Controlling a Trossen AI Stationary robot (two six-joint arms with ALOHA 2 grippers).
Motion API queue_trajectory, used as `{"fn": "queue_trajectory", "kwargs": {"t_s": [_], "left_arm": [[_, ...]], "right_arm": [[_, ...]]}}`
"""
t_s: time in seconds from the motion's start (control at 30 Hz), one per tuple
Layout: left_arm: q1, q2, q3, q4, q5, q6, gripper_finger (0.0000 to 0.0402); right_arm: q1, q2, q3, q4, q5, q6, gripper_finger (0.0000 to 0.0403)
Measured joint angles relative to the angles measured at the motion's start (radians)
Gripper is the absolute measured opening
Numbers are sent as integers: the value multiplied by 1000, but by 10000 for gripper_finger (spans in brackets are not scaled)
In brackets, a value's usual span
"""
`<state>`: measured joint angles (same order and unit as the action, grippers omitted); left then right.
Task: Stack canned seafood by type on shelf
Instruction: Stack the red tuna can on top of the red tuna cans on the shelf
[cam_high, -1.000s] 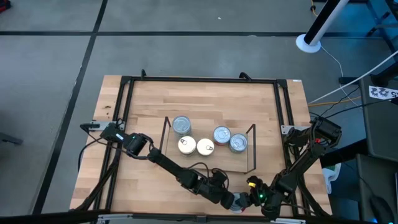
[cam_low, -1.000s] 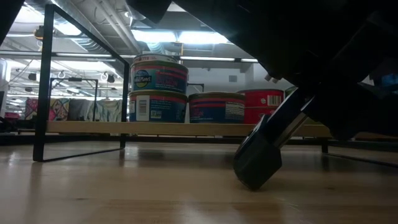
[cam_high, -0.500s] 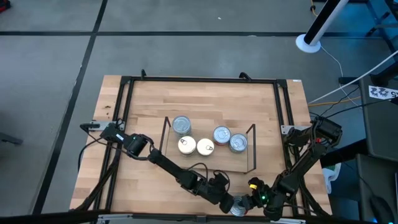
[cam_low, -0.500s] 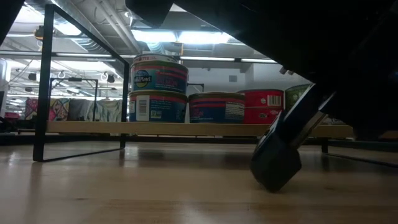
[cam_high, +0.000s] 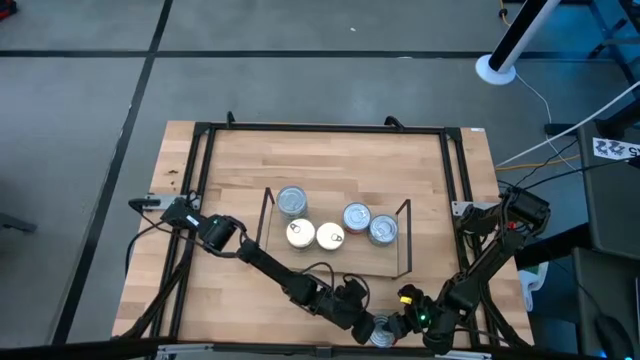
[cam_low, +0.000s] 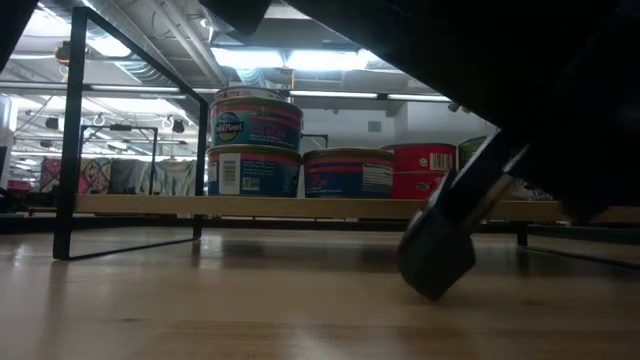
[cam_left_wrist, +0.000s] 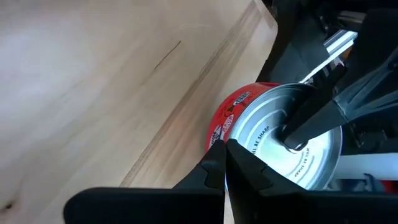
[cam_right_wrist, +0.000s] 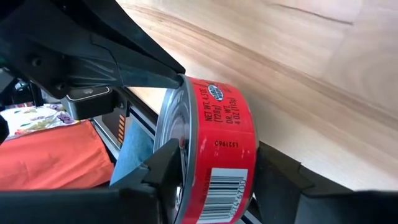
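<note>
High view, bottom centre: the right tool clamps a red-labelled tin across its top and bottom faces at the bench's front edge. The left tool sits clenched with nothing in it — its tips press against that tin's rim. Mid-frame, three silver-topped and two cream-topped tins stand on the shelf, the leftmost a stack of two.

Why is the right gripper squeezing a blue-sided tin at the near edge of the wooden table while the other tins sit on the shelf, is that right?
Not quite: the round silver-topped tin in the right gripper has a red side label, not blue, as the right wrist view shows. The rest holds: it is at the near edge of the light wooden table, and the other tins sit on the low wooden shelf.
</note>
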<state>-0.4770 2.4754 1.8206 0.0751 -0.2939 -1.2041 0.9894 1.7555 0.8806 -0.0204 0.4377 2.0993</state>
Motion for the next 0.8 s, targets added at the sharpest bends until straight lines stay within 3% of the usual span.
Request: {"fn": "queue_trajectory", "kwargs": {"t_s": [0.8], "left_arm": [[-14,-57,2,-17,1,183,2]], "right_arm": [[25,-8,28,18,35,-93,132]]}}
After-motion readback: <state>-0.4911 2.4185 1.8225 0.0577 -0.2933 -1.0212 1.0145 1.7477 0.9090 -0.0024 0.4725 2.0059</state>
